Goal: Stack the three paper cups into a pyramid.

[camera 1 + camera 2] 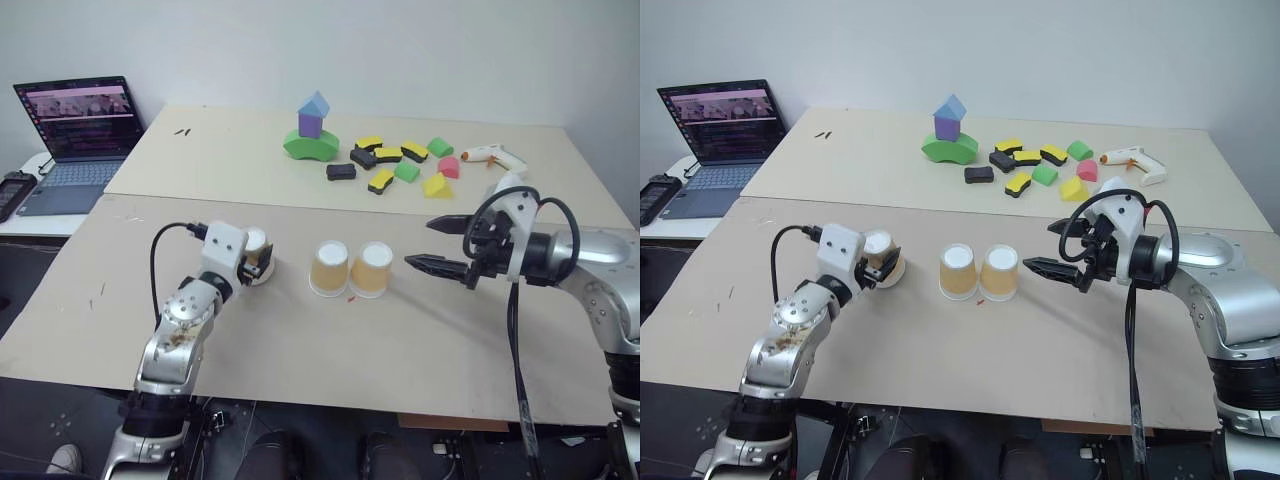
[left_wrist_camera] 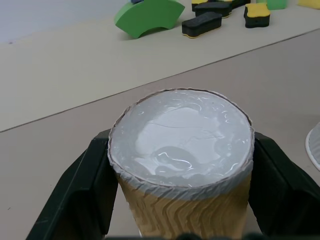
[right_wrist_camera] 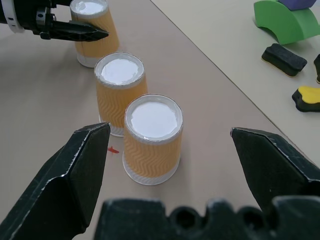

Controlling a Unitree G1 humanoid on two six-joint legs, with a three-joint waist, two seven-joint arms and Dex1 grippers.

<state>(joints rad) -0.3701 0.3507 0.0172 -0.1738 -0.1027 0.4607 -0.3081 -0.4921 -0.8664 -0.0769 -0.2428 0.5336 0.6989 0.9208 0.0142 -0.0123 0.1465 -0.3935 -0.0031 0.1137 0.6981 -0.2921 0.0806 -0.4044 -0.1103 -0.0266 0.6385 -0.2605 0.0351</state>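
One cup [image 2: 180, 165] is clamped in the left gripper's [image 1: 257, 262] jaws; the right gripper's [image 1: 432, 245] jaws are spread wide beside two cups [image 1: 349, 268] set touching.

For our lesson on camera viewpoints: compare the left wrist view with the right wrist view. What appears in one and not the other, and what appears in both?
Left wrist view alone: a close look at the held cup's crinkled white bottom, clamped between the left gripper's fingers.

Right wrist view alone: the nearer of two upside-down cups side by side, beyond the open right gripper.

Both: the held cup, the middle cup, the green arch block, black-and-yellow blocks and the tan table.
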